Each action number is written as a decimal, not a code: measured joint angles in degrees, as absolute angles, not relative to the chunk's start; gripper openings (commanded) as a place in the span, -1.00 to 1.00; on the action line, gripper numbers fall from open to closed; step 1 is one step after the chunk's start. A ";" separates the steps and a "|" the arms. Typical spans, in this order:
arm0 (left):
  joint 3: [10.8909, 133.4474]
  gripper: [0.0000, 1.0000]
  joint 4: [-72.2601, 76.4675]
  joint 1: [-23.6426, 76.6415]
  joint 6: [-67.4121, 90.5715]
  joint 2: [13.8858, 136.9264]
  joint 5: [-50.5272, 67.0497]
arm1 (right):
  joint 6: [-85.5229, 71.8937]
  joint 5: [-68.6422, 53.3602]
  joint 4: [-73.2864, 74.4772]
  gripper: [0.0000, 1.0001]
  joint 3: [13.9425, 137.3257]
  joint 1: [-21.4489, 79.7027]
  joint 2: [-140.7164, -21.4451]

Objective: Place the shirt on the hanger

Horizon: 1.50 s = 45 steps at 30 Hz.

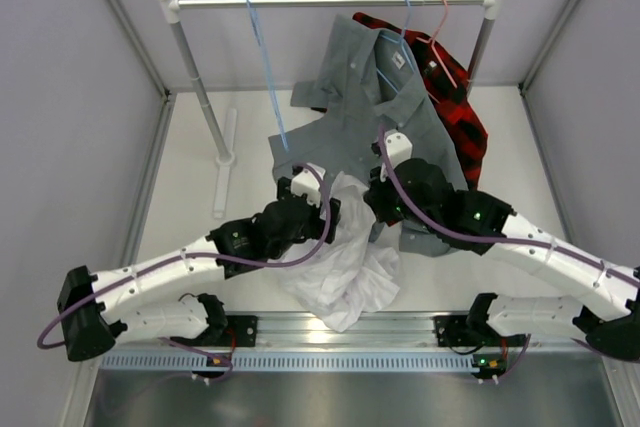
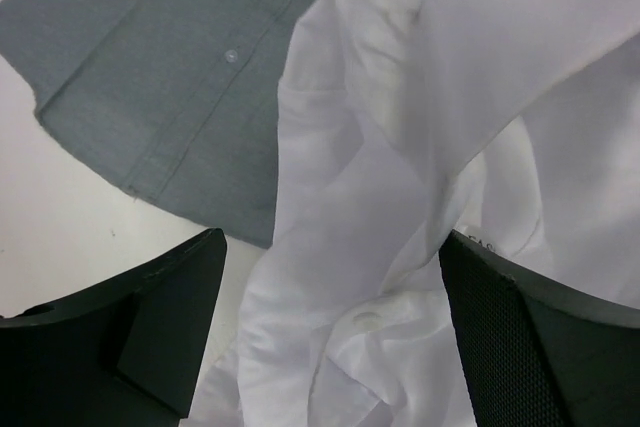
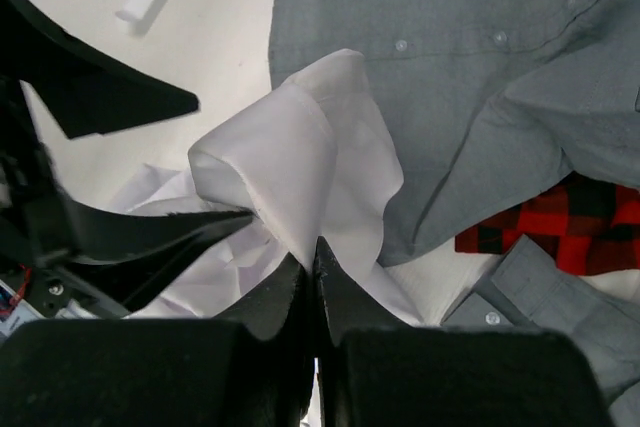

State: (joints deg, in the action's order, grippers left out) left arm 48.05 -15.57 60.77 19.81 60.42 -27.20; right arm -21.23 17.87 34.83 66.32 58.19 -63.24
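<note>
Evidently the job is at its gathering stage: the shirt is being picked up and nothing has gone near the hanger yet. At the far left of the rail [image 1: 330, 1] the hanger [image 1: 265, 72] dangles bare, its thin blue wire reaching down toward the surface [image 1: 190, 202], well apart from the white cloth.

Next across is the left gripper [image 2: 332, 257]. It hovers with its two fingers spread wide and white fabric lying loose between them, clamped on nothing. The shirt [image 1: 340, 262] is heaped in the middle of the surface between the two arms, its near part crumpled toward the bases and its far edge just beside, perhaps overlapping, the hem of the grey shirt [image 1: 370, 97].

To the right, the right gripper [image 3: 314, 265] has its fingers pressed together on a raised fold of the white cloth, which stands up in a loop above the pinch. I cannot tell whether that fold is collar, cuff or placket. Beyond it hangs the plaid shirt [image 1: 455, 97], at the rail's right end.

I judge the next move falls to the left arm: close on a second hold, ideally at the collar or a shoulder, so the two arms can lift the shirt and open its neck. Only then can it be carried left and back to the hanger without snagging the grey shirt.
</note>
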 measured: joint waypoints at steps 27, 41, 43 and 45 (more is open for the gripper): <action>62.22 -1.00 -18.55 59.00 10.24 49.98 -40.84 | -17.23 8.21 26.04 -1.00 66.57 57.98 -60.53; 69.58 -1.00 -30.96 58.74 10.50 53.98 -25.26 | -20.05 12.71 19.79 -0.86 54.28 58.04 -52.21; 66.74 -1.00 -30.39 58.65 10.85 56.75 -22.28 | -19.57 10.94 21.87 -0.54 48.60 57.98 -47.70; 64.23 -1.00 -30.28 58.59 11.05 60.07 -20.45 | -19.05 9.08 25.41 0.05 44.93 57.95 -43.57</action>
